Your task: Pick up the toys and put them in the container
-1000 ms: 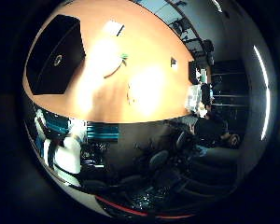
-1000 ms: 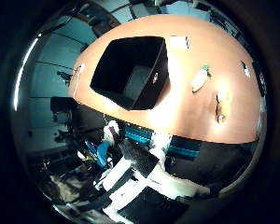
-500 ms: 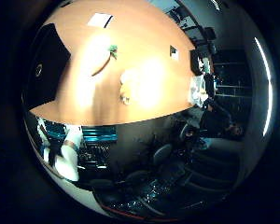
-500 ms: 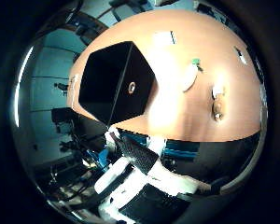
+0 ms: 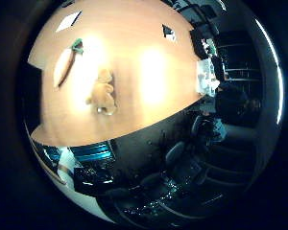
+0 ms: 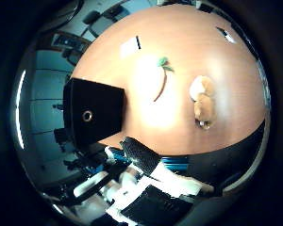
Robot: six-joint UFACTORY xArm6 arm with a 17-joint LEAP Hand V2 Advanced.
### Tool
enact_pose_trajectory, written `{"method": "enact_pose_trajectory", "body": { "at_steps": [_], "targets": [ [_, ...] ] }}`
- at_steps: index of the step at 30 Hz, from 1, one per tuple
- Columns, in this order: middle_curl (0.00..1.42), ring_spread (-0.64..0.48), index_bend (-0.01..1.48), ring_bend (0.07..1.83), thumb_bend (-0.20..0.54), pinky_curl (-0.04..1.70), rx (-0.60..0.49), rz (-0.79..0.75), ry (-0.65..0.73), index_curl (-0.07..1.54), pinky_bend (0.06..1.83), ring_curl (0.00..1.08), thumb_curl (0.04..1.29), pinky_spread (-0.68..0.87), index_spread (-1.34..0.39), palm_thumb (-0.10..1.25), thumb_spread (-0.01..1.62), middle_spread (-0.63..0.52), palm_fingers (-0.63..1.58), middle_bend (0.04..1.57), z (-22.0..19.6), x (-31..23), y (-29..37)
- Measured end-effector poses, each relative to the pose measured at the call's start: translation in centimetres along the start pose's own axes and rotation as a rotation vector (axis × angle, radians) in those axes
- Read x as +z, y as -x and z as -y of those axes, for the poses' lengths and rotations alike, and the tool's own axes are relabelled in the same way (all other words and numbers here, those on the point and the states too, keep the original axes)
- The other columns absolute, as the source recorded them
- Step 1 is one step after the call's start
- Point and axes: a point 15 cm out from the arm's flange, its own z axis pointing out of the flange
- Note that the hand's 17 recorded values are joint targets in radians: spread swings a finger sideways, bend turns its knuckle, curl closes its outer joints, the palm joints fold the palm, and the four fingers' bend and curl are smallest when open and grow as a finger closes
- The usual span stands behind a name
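A plush carrot toy (image 6: 159,81) with a green top and a tan teddy bear (image 6: 202,101) lie side by side on the orange wooden table (image 6: 188,42). Beside the carrot, near the table's edge, stands the black container (image 6: 93,116), seen from its outside wall. My hand (image 6: 146,181) is above the table edge, well clear of both toys. Its white and black fingers (image 6: 138,154) reach in relaxed and hold nothing. In the little finger side view the teddy bear (image 5: 102,93) is closest to the palm.
A white card (image 6: 129,46) lies on the table beyond the carrot, and a small dark and white item (image 6: 225,34) sits near the far edge. Past the table edge (image 5: 134,132) are dark office chairs (image 5: 175,153) and the floor.
The whole picture has shifted as the camera moved from over the container toward the toys. The carrot and bear now look larger and nearer. Neither toy has changed place on the table.
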Motion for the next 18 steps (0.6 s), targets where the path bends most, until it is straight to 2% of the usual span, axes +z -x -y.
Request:
{"method": "enact_pose_trajectory", "body": {
  "at_steps": [4,11,18],
  "targets": [
    [0.34,0.18,0.15,0.4,-0.022,0.26,0.108,0.02,0.022,0.26,0.44,0.22,0.25,0.44,-0.29,0.35,1.08,0.03,0.23,0.22,1.1,4.3,-2.1],
    [0.34,0.2,0.15,0.42,-0.021,0.27,0.279,0.129,-0.024,0.26,0.46,0.22,0.26,0.45,-0.21,0.38,1.08,0.11,0.17,0.2,2.9,9.0,-3.2],
    [0.34,0.23,0.15,0.4,-0.024,0.28,0.364,0.151,0.007,0.26,0.46,0.22,0.26,0.46,-0.15,0.39,1.07,0.18,0.13,0.2,3.3,13.7,-4.2]
  ]
}}
